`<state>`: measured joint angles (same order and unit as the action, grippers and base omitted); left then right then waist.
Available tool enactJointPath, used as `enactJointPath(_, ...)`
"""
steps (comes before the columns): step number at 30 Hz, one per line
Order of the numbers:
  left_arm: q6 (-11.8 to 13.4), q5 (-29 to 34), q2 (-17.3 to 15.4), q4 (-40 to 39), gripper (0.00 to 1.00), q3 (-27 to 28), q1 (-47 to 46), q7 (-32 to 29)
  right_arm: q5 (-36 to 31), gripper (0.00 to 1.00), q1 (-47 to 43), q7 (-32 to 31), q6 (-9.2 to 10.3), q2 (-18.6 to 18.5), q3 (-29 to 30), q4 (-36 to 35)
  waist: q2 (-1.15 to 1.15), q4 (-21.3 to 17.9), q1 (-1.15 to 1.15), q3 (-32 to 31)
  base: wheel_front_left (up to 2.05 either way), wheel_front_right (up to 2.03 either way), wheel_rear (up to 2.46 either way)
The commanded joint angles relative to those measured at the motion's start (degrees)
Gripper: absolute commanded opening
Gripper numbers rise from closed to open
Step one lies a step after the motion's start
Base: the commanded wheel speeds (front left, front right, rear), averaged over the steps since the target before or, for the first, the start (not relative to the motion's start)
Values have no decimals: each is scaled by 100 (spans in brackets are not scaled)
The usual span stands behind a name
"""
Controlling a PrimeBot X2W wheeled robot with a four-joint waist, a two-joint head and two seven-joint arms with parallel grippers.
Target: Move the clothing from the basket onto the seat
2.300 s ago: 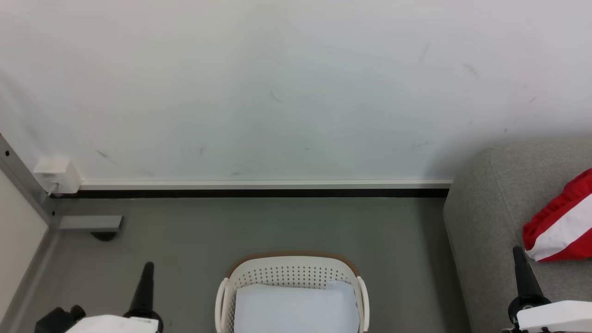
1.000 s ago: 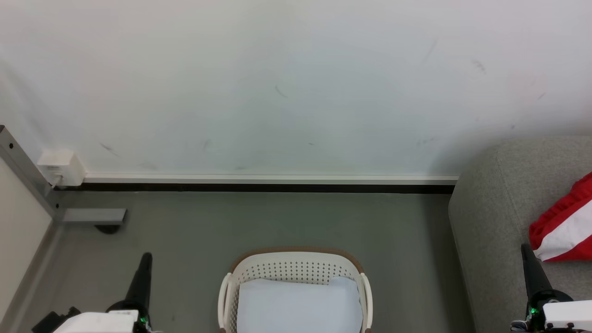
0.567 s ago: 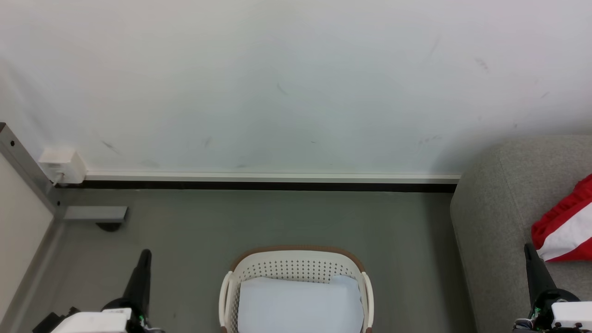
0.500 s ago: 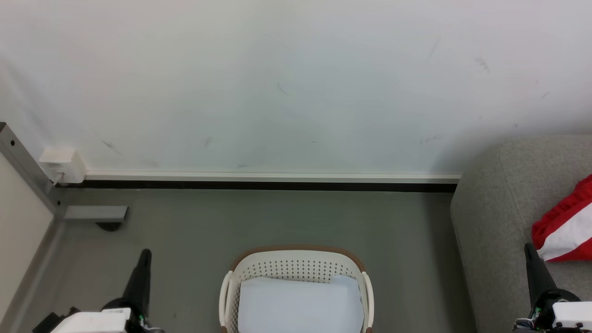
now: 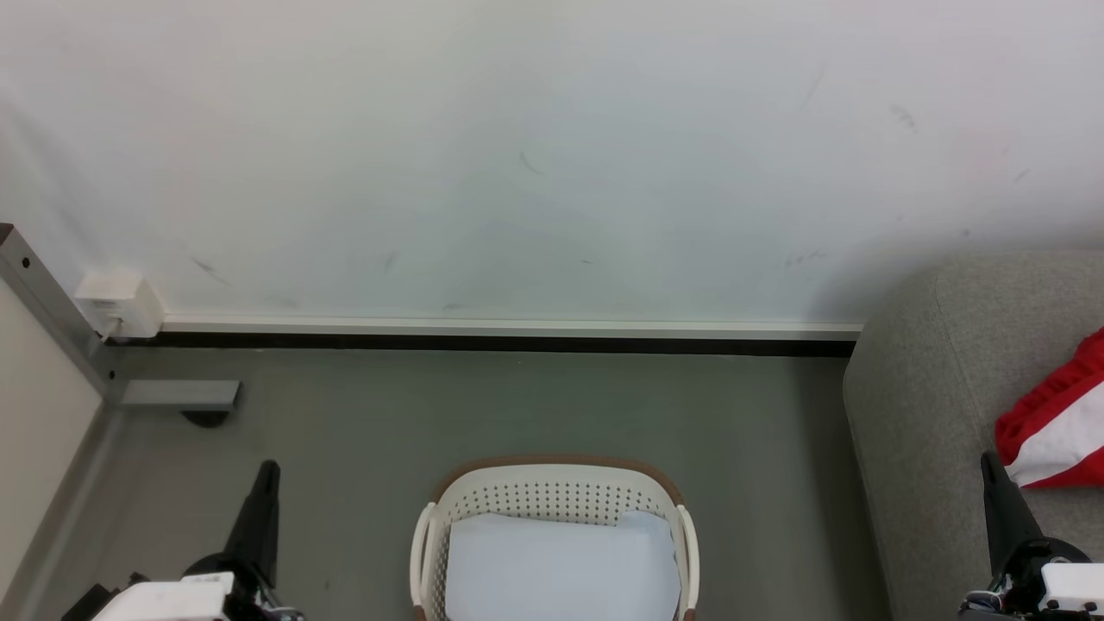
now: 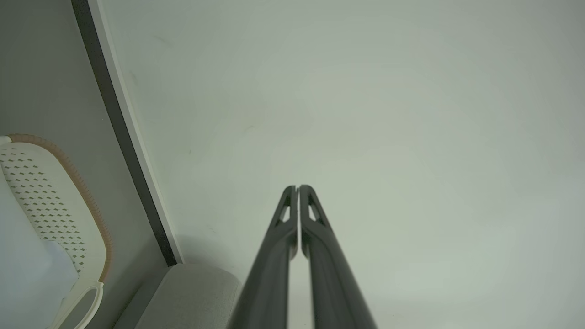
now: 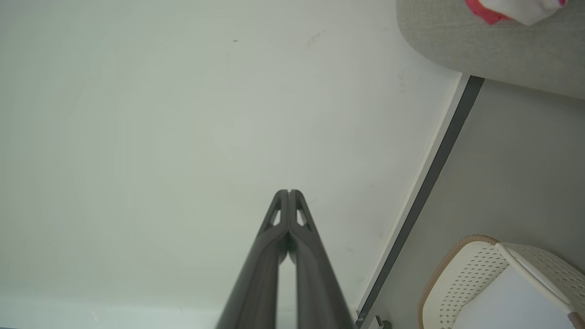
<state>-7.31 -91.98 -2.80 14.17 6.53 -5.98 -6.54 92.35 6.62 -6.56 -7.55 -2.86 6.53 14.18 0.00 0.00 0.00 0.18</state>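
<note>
The red and white clothing (image 5: pixel 1056 418) lies bunched on the grey seat (image 5: pixel 923 414) at the right edge; a corner of the clothing (image 7: pixel 512 7) also tops the right wrist view, on the seat (image 7: pixel 493 45). The cream basket (image 5: pixel 552 487) with a brown rim stands on the floor at bottom centre, and only a flat white sheet (image 5: pixel 556 565) shows in it. My left gripper (image 5: pixel 266 473) is shut at the lower left, left of the basket. My right gripper (image 5: pixel 988 461) is shut at the lower right over the seat, just below the clothing. Both point at the wall, fingertips pressed together, nothing held.
A white wall (image 5: pixel 552 155) with a pale skirting strip (image 5: pixel 509 328) closes the far side of the grey floor (image 5: pixel 517 405). A metal post (image 5: pixel 47 319), a white box (image 5: pixel 121 304) and a grey foot plate (image 5: pixel 179 394) stand at the left.
The whole head view has drifted slightly, so the wall, basket and seat sit a little higher and further right. Both grippers sit a little higher in it and stayed shut.
</note>
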Motion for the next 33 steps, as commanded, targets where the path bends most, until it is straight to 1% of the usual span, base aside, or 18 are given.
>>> enactJointPath(1, -37, -76, -12, -24, 0, 14, -45, -23, 9, 0, -78, -19, 12, 5, 25, -36, 0, 0, 0, 0, 0, 0, 0)
enactJointPath(33, -33, -78, -12, -24, 0, 12, -44, -22, 11, 0, -79, -16, 12, 3, 22, -36, 0, 0, 0, 0, 0, 0, 0)
